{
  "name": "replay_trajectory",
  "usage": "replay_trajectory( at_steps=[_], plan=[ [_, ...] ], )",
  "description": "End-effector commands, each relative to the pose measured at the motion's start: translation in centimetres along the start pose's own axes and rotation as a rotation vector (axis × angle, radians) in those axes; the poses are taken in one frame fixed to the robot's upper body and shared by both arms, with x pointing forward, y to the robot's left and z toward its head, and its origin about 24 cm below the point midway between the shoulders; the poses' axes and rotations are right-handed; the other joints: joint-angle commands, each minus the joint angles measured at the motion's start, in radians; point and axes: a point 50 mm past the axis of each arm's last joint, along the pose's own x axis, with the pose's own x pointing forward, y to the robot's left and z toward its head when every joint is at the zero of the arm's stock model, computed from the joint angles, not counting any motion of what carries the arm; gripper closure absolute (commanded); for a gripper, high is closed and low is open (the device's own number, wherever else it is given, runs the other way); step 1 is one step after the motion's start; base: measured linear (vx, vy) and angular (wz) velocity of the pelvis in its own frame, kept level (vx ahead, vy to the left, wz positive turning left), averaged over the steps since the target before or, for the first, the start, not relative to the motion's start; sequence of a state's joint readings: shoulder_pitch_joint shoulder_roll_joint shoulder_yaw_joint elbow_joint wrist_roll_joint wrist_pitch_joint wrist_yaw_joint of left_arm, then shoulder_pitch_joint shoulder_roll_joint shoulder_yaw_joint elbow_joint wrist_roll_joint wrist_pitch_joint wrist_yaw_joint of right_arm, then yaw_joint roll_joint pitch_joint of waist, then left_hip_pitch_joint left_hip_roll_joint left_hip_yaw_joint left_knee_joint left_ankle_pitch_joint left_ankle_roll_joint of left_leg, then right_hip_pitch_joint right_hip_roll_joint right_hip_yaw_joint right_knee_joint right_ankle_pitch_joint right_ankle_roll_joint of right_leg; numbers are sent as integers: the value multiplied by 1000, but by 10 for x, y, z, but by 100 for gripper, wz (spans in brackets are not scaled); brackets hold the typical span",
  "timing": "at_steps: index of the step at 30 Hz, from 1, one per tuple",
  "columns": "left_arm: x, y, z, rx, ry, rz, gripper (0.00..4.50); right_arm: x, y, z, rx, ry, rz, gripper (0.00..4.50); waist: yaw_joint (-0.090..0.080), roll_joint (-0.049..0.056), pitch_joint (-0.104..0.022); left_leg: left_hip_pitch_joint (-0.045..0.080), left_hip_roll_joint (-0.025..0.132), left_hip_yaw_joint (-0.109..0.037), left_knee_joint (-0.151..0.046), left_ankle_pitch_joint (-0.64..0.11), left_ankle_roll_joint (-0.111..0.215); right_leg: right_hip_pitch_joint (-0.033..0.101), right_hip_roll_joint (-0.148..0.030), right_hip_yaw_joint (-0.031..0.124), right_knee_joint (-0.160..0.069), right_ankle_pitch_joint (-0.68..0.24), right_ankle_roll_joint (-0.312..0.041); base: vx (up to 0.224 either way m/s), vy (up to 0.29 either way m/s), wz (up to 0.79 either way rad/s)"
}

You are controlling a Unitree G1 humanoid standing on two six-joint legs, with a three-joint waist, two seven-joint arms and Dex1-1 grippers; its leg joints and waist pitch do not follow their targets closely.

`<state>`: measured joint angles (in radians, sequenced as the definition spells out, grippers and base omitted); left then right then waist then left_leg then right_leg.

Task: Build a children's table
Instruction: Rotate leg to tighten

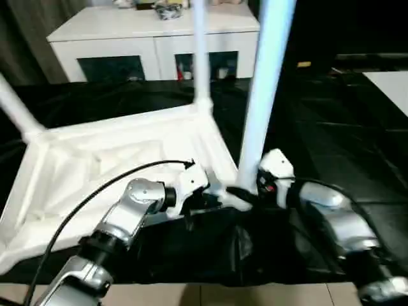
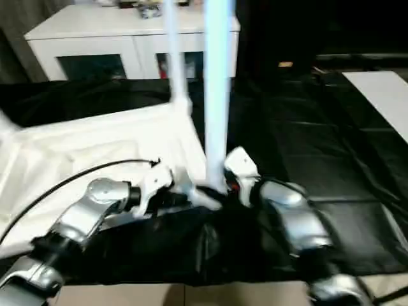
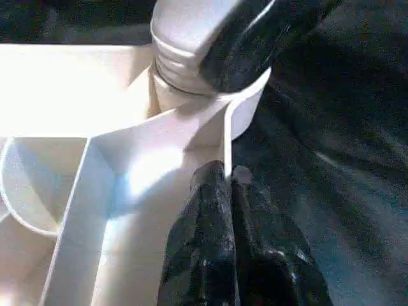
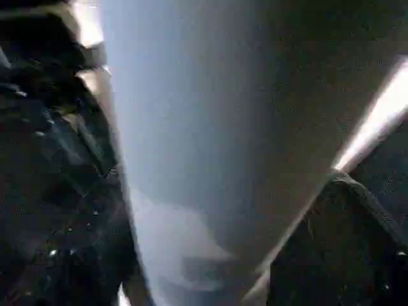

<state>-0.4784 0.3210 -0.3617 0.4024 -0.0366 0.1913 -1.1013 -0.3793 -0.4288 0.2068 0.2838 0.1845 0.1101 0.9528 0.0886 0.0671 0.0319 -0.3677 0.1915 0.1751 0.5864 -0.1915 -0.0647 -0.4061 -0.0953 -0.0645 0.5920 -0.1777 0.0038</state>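
Here, in the head view, the white tabletop (image 1: 121, 159) lay upside down on black sheeting (image 1: 331, 146), with 3 legs visible rising from corners. The nearest leg (image 1: 261, 95) stood almost upright, its long axis vertical, its base at the near corner socket (image 1: 233, 197) directly between both end effectors. In the left wrist view, the left end effector (image 3: 228, 182) pinched the tabletop's thin rim beside that socket. In the right wrist view, the right end effector's (image 1: 252, 191) state could not be told; the leg filled the frame.
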Motion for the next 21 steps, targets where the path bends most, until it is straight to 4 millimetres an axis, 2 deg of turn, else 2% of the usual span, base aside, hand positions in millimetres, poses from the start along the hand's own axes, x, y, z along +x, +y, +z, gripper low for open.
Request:
replay_trajectory(
  at_steps=[1, 4, 7, 12, 21],
  plan=[
    [5, -14, -6, -22, 11, -117, 450, -5, 3, 6, -6, -11, 60, 60, -3, -20, -52, 4, 37, -2, -69, -191, 95, 51, -43, 38, -58, -158, -242, 0, 0, 0],
    [1, -17, -6, -29, 11, -146, 450, -8, 10, 2, -9, 20, 148, 60, -2, -21, -50, 7, 36, -2, -71, -210, 79, 49, -45, 39, -64, -206, -232, 0, 0, 0],
    [0, -17, -5, -29, 10, -144, 450, -8, 16, -2, -9, 45, 197, 60, -4, -24, -48, 4, 35, -4, -73, -219, 68, 51, -45, 38, -67, -242, -219, 0, 0, 0],
    [0, -13, -4, -30, 10, -105, 450, -7, 22, -9, -15, 77, 231, 60, -3, -24, -50, 3, 34, -4, -71, -200, 68, 51, -45, 38, -66, -231, -214, 0, 0, 0],
    [-1, -11, -3, -31, 13, -91, 450, -6, 18, -13, -3, 83, 183, 60, -5, -24, -51, 2, 32, -4, -69, -198, 68, 51, -44, 38, -66, -234, -212, 0, 0, 0]
  ],
)
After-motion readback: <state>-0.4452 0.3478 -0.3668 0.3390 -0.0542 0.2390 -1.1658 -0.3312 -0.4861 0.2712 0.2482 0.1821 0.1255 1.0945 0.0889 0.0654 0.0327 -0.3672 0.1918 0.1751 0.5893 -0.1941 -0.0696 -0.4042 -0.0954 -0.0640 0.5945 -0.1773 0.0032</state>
